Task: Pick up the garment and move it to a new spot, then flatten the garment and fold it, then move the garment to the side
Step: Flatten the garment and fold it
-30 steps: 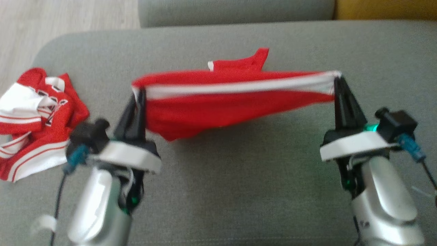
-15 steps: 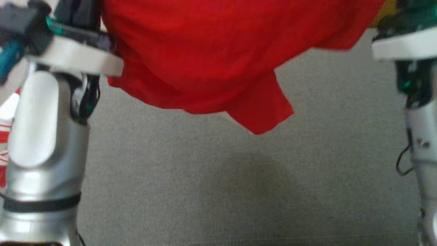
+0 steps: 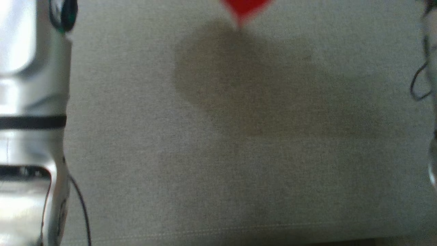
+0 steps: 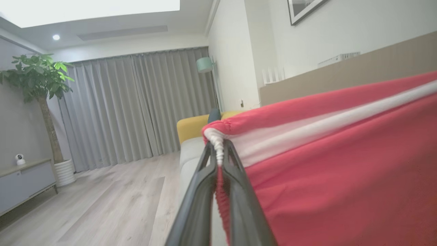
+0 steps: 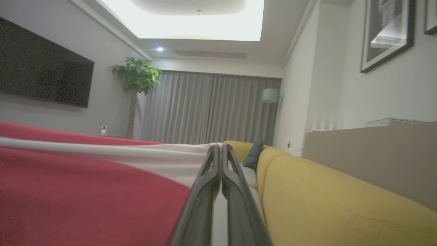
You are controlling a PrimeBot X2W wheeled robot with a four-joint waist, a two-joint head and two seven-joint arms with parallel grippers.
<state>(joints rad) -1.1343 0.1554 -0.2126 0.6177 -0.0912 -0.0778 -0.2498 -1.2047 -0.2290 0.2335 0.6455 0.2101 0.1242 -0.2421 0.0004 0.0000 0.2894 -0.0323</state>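
Count as we log it: one red garment [image 4: 324,164], white-banded, stretched aloft over the grey cushion [image 3: 239,153], its two band ends pinched in two closed pincers, left gripper [image 4: 218,147] and right gripper [image 5: 221,147].

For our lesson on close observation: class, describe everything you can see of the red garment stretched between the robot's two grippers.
The garment is soft red cloth, seemingly a stretchy knit, with a white band along its upper edge. It is held up and pulled taut between two bunched corners, one pinched by the closed left fingers, the other by the closed right fingers. Its lowest tip hangs over the grey cushion, next to its own shadow.
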